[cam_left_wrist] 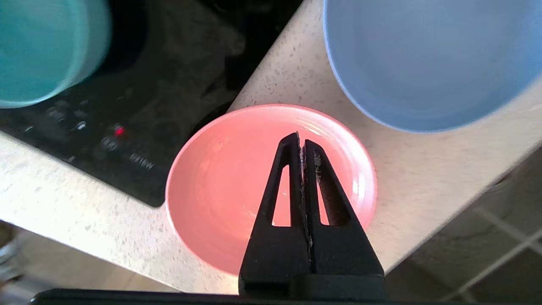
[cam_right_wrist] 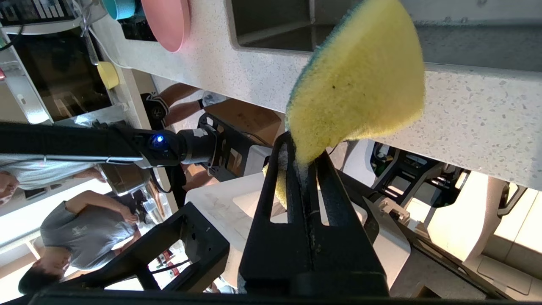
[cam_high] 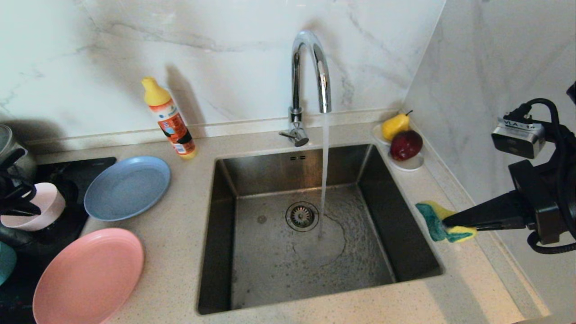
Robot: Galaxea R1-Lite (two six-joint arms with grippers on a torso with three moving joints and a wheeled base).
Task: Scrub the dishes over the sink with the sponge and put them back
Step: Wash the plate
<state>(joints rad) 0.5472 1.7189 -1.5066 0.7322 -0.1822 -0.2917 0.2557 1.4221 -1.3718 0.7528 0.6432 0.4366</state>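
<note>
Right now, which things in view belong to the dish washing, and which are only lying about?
For the job: pink plate, blue plate, pale pink bowl, teal bowl, sponge gripped in the right hand, sink, tap.

Lying about: orange bottle, pear, red apple, white dish, pot.

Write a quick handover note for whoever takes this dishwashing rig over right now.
Left gripper: shut, empty, above the pink plate at the counter's front edge.
Right gripper: shut on the sponge, right of the sink.
Blue plate, pale pink bowl and teal bowl sit left of the sink. Tap running.
Done: sponge in hand; which dishes are scrubbed is unclear.
Left: bring a dish over the sink, scrub, return.
</note>
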